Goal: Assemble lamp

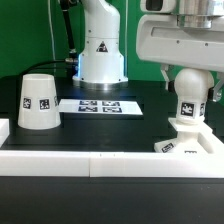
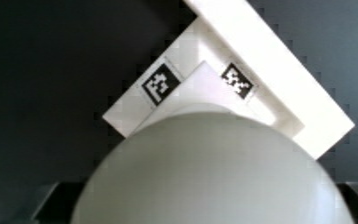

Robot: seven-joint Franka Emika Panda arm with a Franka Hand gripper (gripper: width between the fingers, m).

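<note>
Now bulb [image 1: 190, 97] stands on base [image 1: 200, 136] — gripper [image 1: 189, 82] straddling it.

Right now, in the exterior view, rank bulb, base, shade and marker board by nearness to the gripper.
1. Bulb, flanked by the gripper.
2. Base, right beneath it.
3. Marker board, mid-table.
4. Shade, far on the exterior view's left.

Item: one white arm [image 1: 100, 45], pedestal upright at rear centre. Wrist housing [image 1: 178, 40] at the exterior view's right, level and facing down. Tool [image 1: 189, 80]: two dark fingers [image 1: 166, 72] hanging vertically, set apart. I cannot confirm whether they grip.
</note>
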